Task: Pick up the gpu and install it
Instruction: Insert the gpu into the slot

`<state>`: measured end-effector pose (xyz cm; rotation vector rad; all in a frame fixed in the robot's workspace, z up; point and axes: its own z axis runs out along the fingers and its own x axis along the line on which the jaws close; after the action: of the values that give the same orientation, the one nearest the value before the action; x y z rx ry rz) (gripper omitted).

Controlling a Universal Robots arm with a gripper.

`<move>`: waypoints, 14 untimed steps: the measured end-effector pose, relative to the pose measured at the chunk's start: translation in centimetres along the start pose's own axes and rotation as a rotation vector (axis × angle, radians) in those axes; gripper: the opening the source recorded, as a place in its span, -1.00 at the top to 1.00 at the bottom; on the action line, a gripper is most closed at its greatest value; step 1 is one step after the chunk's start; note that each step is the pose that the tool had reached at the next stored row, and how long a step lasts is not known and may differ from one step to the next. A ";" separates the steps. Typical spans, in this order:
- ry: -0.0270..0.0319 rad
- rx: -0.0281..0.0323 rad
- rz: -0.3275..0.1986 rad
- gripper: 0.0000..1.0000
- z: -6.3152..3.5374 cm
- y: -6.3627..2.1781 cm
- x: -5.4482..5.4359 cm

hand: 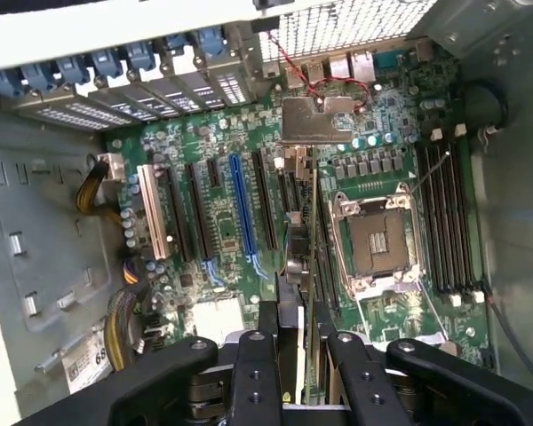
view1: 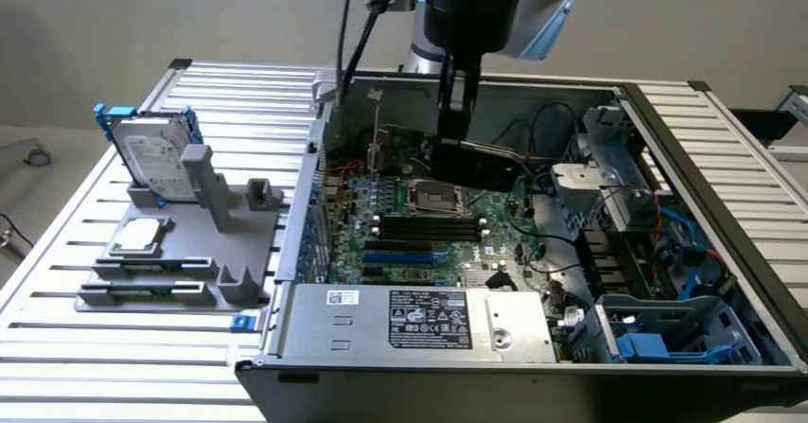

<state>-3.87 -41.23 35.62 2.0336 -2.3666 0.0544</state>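
Your end effector (hand: 304,335) is clamped on the gpu (view1: 478,163), holding it edge-down above the motherboard (hand: 382,133) inside the open computer case (view1: 702,149), its connector edge facing the expansion slots (hand: 242,213).

Soft, even light lies over the motherboard (view1: 404,224) and leaves no hard shadows on it. The ribbed table (view1: 76,281) beside the motherboard is bright and pale, while the case corners around the motherboard sit in dim shade. The gpu (view1: 478,161) above the motherboard looks near-black. In the wrist view the perforated wall (hand: 355,22) behind the motherboard glares almost white
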 end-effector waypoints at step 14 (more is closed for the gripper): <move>-0.0124 -0.0025 -0.094 0.47 2.08 0.79 1.1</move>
<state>-4.81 -42.33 33.57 2.1466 -2.2733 0.0374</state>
